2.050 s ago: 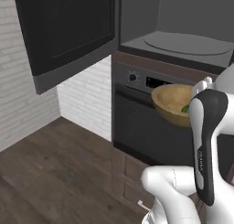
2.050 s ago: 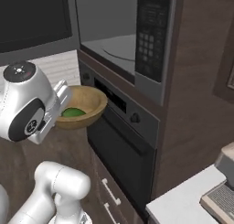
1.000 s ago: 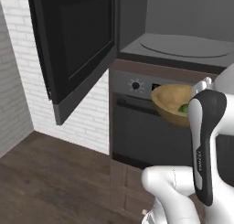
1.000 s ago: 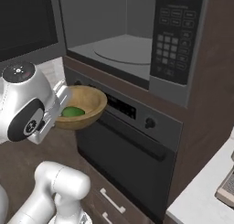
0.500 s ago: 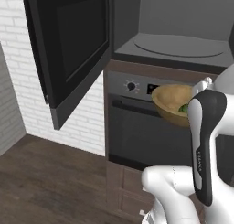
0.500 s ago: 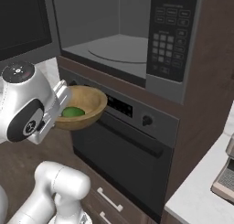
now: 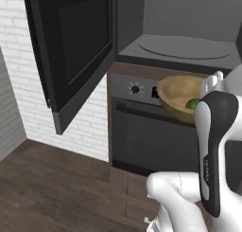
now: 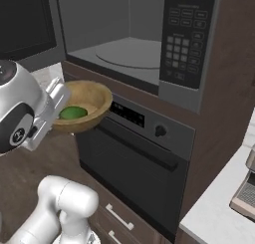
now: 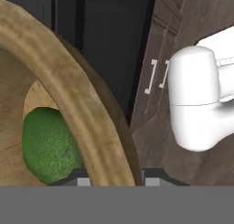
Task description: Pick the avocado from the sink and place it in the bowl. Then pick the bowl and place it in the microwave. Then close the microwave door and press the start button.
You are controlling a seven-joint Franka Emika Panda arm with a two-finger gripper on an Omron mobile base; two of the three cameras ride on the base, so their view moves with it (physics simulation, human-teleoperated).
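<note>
While clamped partway on the bowl [image 9: 87, 109] rim, hand [image 9: 109, 179] holding it aloft, avocado [image 9: 48, 145] inside

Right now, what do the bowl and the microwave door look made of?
The bowl looks like light-brown wood in a matte finish: grain streaks run along its rim in the hand view. The microwave door looks like black plastic or painted metal around a dark, glass-like window; the render leaves it open.
</note>
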